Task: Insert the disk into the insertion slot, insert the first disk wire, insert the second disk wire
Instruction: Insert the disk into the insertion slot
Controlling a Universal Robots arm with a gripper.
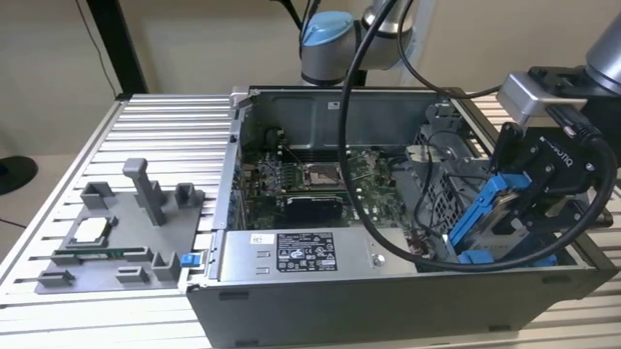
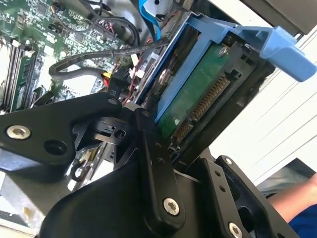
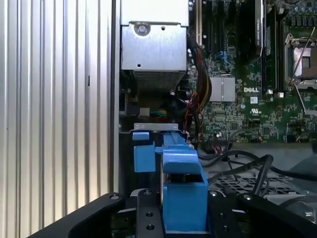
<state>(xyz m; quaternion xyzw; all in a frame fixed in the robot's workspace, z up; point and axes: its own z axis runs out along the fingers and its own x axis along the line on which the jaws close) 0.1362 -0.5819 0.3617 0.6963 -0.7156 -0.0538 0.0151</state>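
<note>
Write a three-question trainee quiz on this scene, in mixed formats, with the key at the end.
1. True or false: the disk lies on the slatted table, outside the computer case.
2. What grips the disk? A) a person's hand B) the end effector C) nothing
3. Fill in: the grey fixture tray sits on the exterior view's ____ of the case.
Key: 1 false; 2 B; 3 left.

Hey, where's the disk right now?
The disk is on the exterior view's right, held tilted in the tool, beside the grey drive bay in the computer case.
</note>
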